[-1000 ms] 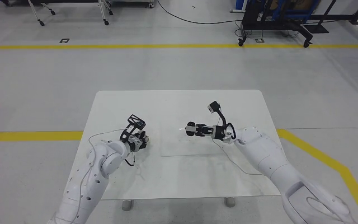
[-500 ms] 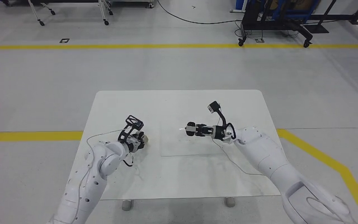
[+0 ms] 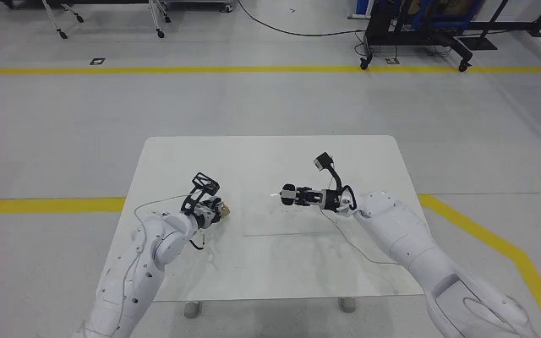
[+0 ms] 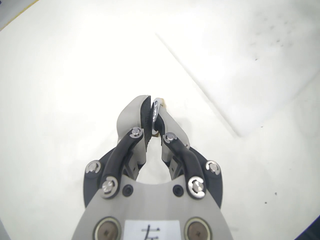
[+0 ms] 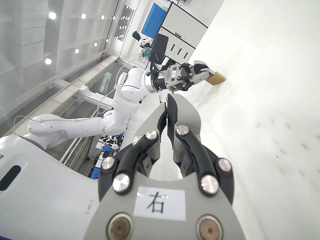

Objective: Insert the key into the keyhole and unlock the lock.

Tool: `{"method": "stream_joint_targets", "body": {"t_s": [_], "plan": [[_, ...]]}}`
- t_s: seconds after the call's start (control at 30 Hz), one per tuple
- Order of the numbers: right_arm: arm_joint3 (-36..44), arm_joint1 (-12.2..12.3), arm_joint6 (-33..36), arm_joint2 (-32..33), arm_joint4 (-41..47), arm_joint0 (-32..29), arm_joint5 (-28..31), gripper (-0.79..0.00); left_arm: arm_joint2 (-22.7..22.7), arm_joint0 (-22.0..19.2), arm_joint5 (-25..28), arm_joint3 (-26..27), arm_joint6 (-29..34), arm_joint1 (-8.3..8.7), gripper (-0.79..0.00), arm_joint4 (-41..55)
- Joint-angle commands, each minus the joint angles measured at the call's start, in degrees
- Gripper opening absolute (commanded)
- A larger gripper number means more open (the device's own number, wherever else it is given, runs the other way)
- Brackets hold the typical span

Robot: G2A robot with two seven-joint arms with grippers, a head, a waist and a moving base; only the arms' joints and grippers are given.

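Swinging the lock (image 5: 216, 78) a little rightward since a moment ago, with the left claw (image 4: 152, 112) clenched on its shackle (image 4: 155, 116), low at the left part of the table (image 3: 279, 156). Keeping the right claw (image 5: 167, 102) still, pinching the key (image 3: 274, 193), well apart from it. Probably presenting the keyhole; not yet inserting.

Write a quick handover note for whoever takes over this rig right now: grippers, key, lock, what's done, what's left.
Left gripper: jaws shut on the shackle of the brass lock, held low at the left side of the table.
Right gripper: jaws shut; the small pale tip sticking out is likely the key. It points toward the lock, with a clear gap between them.
Done: both things are in hand.
Left: line up, insert the key, turn to unlock.
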State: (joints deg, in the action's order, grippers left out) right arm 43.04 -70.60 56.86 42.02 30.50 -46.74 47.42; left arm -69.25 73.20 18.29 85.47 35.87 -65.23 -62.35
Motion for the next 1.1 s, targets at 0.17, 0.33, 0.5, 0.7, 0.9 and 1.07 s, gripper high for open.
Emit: {"method": "stream_joint_targets", "body": {"t_s": [0.17,0.33,0.5,0.7,0.9,1.07], "plan": [[0.0,0.0,0.0,0.0,0.0,0.0,0.0,-0.785,-5.02,-0.24,5.95,-1.57,5.57,0.09,-0.785,27.48],[0.0,0.0,0.0,0.0,0.0,0.0,0.0,-0.785,-6.27,-1.13,7.82,-2.65,8.21,0.39,-0.785,33.63],[0.0,0.0,0.0,0.0,0.0,0.0,0.0,-0.785,-6.22,-1.03,7.92,-1.05,6.71,0.68,-0.785,28.55],[1.35,-0.2,-1.78,-0.13,-0.15,-0.57,-1.38,-0.785,-6.15,-0.39,5.71,-2.5,5.38,0.21,-0.785,36.99],[2.76,-1.75,-9.13,-1.13,-3.1,0.08,-5.51,-0.785,-6.47,-8.72,-13.66,-16.18,15.14,-1.74,-0.785,72.93],[1.76,-2.63,-11.77,-1.17,-4.84,1.24,-6.08,-0.785,-5.81,-14.85,-20.0,-27.55,23.0,-3.37,-0.785,92.57]]}}
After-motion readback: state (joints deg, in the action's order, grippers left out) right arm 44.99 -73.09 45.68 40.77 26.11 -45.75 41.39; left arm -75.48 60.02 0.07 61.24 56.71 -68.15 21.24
